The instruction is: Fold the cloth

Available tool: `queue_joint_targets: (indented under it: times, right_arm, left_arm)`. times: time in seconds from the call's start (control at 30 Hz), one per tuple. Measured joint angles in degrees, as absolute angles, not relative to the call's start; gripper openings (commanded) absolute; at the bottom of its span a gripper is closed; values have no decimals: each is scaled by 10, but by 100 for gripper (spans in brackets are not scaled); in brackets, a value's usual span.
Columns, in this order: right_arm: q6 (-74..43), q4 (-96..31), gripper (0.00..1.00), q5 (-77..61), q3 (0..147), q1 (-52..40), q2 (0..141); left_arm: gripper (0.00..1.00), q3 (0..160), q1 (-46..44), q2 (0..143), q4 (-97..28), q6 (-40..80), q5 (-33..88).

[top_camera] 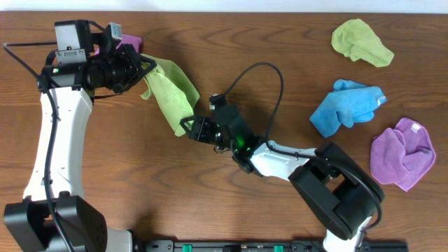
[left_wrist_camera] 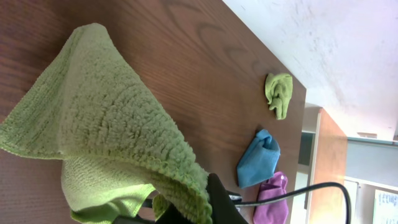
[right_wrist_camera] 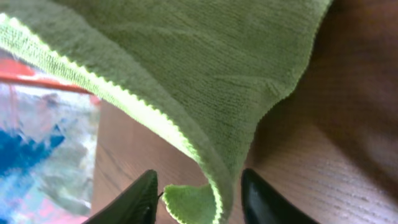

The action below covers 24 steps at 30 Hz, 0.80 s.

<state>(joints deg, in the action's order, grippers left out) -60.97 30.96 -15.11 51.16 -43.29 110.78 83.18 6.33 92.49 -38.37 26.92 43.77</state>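
Partly lifted off the left half of the bench [top_camera: 231, 42], the lime-green cloth [top_camera: 171, 91] hangs stretched between two arms. The left arm [top_camera: 59, 126] has its jaws clenched on the upper end, toward the bench's far-left corner. The right arm [top_camera: 280, 159] reaches the lower corner nearer the bench's middle, jaws straddling the hem; they do not pinch it yet. An olive cloth [top_camera: 360, 42], a blue cloth [top_camera: 346, 105] and a purple cloth [top_camera: 402, 152] lie bunched on the bench's right side.

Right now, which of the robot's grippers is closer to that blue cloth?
Right. The right gripper is mid-table at the lower corner of the lifted green cloth, well left of the blue cloth. The left gripper holds that cloth's upper end, even farther left.
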Motion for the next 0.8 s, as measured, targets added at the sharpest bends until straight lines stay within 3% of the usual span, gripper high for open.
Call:
queue_joint_targets:
  times: [0.1,0.13,0.3,0.47,0.8]
  right_arm:
    - [-601,293,5,-150,517,-433,1111]
    - [-598,289,1,-152,517,-432,1111]
    - [-545,192,1,-180,522,-403,1095]
    - [-438,34,1,-185,529,-346,976]
    - [-212,-246,4,-188,656,-317,920]
  left_arm:
    - [6,832,63,925,-384,269,437]
    - [6,832,63,925,-384,269,437]
    - [6,832,63,925,-389,269,438]
    - [6,832,63,925,-419,263,453]
    - [6,834,39,925,-613,150,462]
